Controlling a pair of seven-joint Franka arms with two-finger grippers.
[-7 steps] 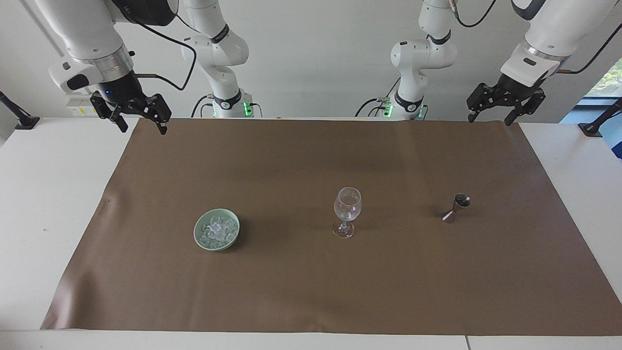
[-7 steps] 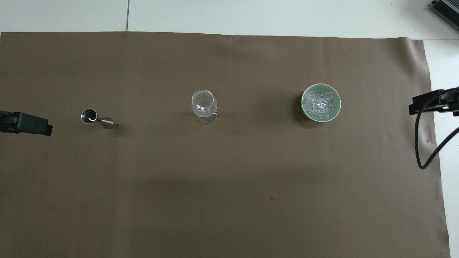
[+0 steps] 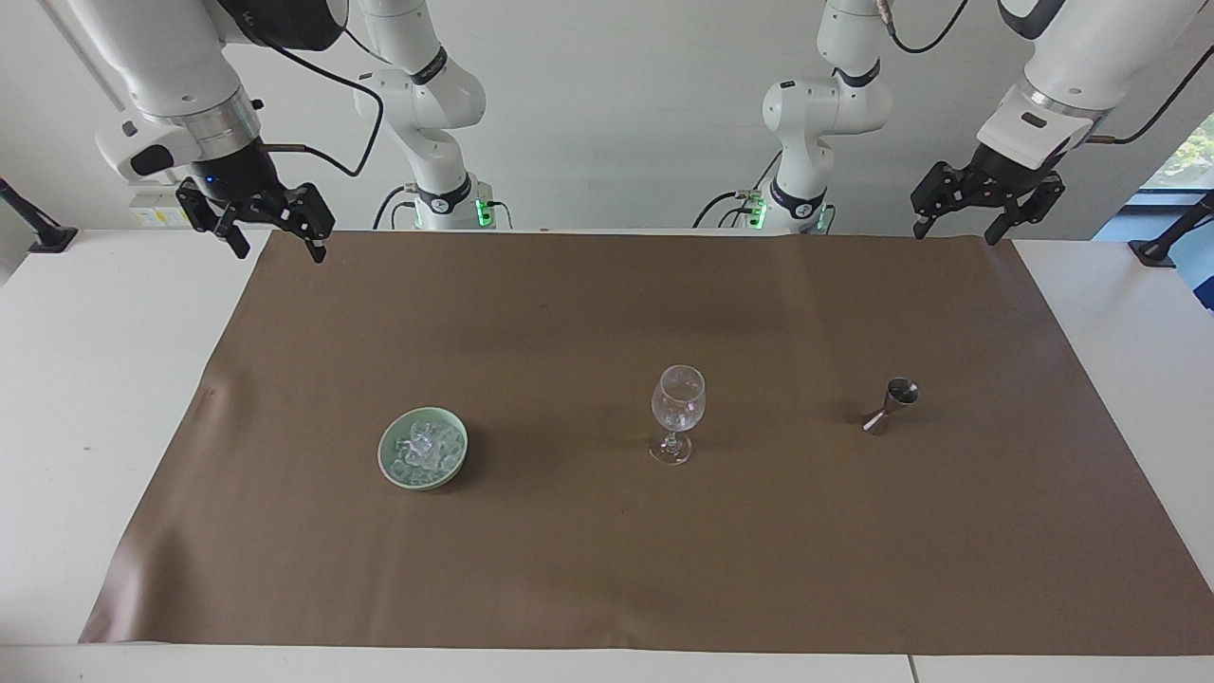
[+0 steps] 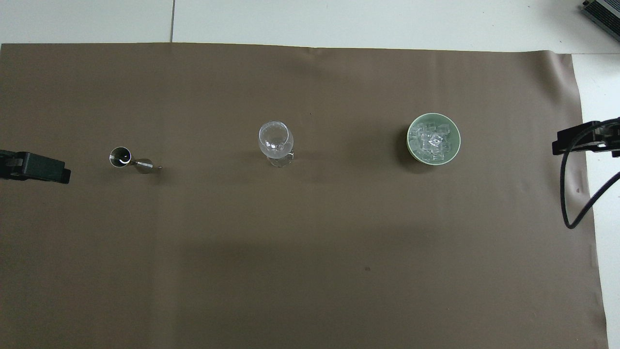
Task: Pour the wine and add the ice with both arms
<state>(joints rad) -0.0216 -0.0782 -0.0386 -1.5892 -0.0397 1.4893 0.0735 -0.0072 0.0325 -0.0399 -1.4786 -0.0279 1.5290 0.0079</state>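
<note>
A white table (image 3: pixel 85 398) carries a wide brown paper sheet (image 3: pixel 607 550), and three things stand on it in a row across its middle. Toward the right arm's end sits a shallow pale green ceramic bowl (image 3: pixel 387 462) filled with the ice (image 3: pixel 424 448), a heap of small clear, glassy cubes. At the centre a clear stemmed wine glass (image 3: pixel 677 410) stands upright, well apart from the bowl. Toward the left arm's end stands a small metal hourglass-shaped jigger (image 3: pixel 890 406), upright, its open cup facing up.

The right gripper (image 3: pixel 277 245), black with two fingers, hangs in the air over the sheet's short edge at the right arm's end, about level with the bowl. Its fingers are spread wide apart and nothing is between them. The left gripper (image 3: pixel 956 230) hangs likewise over the sheet's other end, about level with the jigger, its fingers parted wide and holding nothing. Both white jointed arms wait raised, well apart from the bowl, the glass and the jigger.
</note>
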